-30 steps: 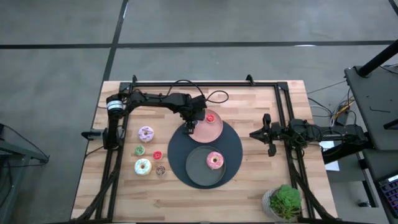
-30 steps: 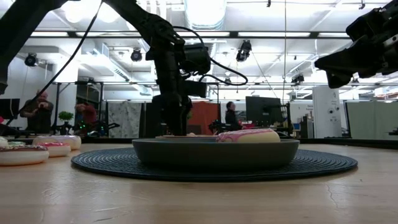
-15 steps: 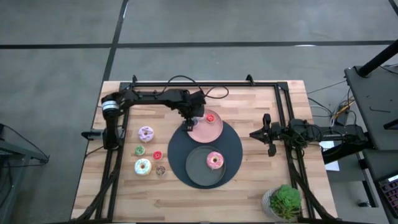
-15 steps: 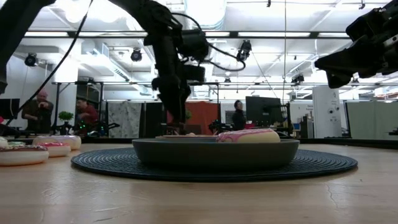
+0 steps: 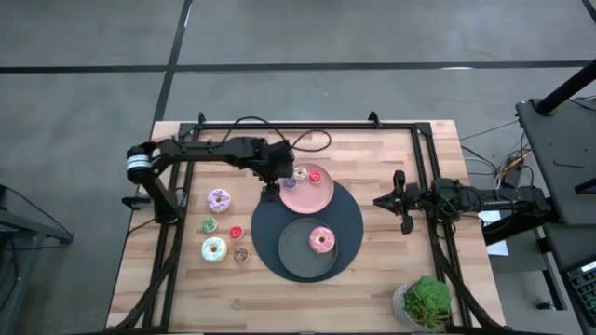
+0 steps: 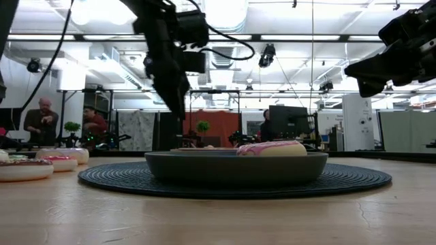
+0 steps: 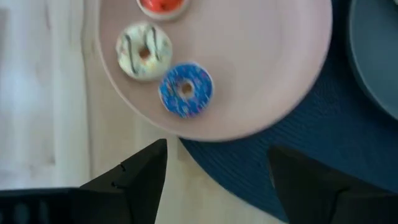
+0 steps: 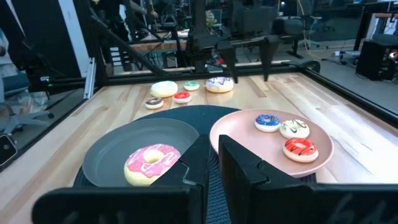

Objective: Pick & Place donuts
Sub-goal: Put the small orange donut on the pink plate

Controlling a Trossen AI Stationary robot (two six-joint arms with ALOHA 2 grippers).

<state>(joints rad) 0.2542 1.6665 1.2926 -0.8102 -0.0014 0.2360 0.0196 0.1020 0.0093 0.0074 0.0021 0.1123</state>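
The left end effector (image 5: 271, 183) has lifted and pulled back from the pink plate (image 7: 267, 74), fingers spread and empty. A blue donut (image 7: 185, 89) lies there, apparently touching the cream one (image 7: 143, 51). The right end effector (image 5: 401, 202) waits nearly closed.

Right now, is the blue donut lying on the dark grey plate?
No, the blue donut lies on the pink plate, beside a pale donut.

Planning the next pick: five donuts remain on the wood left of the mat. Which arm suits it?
Left. Its open left gripper hangs beside the pink plate, close to the lilac donut. The right gripper waits just off the mat's right edge.
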